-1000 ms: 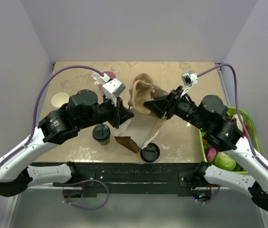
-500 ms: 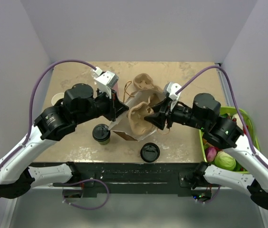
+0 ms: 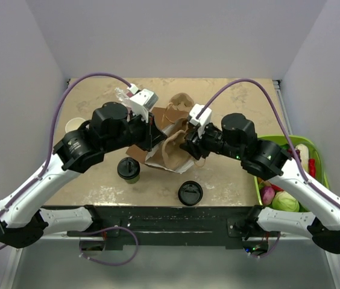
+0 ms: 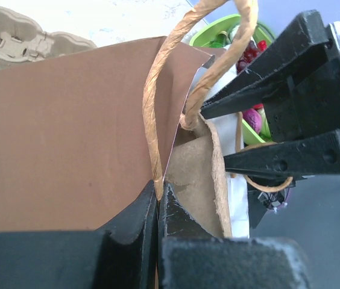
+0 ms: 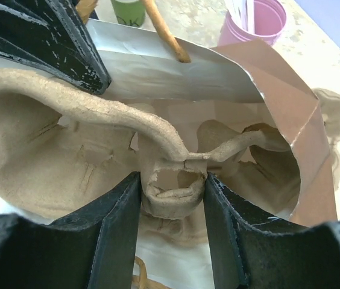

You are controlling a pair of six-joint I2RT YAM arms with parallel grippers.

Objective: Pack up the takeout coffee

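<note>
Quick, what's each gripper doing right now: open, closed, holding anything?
Left gripper: closed, pinching the rim of the paper bag.
Right gripper: part open, holding the middle of the cardboard cup carrier.

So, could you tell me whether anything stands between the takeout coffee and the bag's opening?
The pulp cup carrier, held by the right fingers, fills the bag's mouth; the left fingers pinch its rim. The takeout coffee stands outside.
</note>
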